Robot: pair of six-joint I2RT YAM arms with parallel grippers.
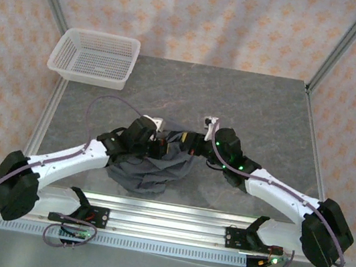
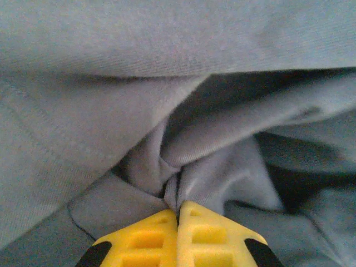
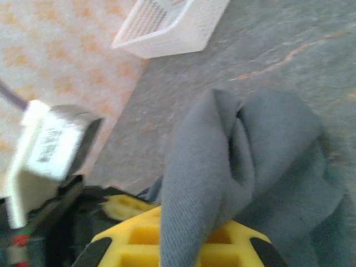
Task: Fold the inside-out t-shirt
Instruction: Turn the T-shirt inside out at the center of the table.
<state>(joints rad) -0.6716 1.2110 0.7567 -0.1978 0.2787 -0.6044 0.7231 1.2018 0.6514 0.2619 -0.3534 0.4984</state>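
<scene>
I hold the t-shirt (image 1: pixel 148 169), heaped at the near middle of the table (image 1: pixel 268 121), at 2 points. The left gripper (image 2: pixel 179 210) is pinched tight on a thin twist of cloth; the right gripper (image 3: pixel 181 225) is clamped on a thick fold draped over it. My worry: pulling apart could slip the thin left pinch, or, with several layers caught, lift the shirt as a knot.

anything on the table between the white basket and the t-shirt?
No. Top view: bare grey table between basket and t-shirt, apart from a purple cable looping over it. Right wrist view shows that stretch bare too.
</scene>
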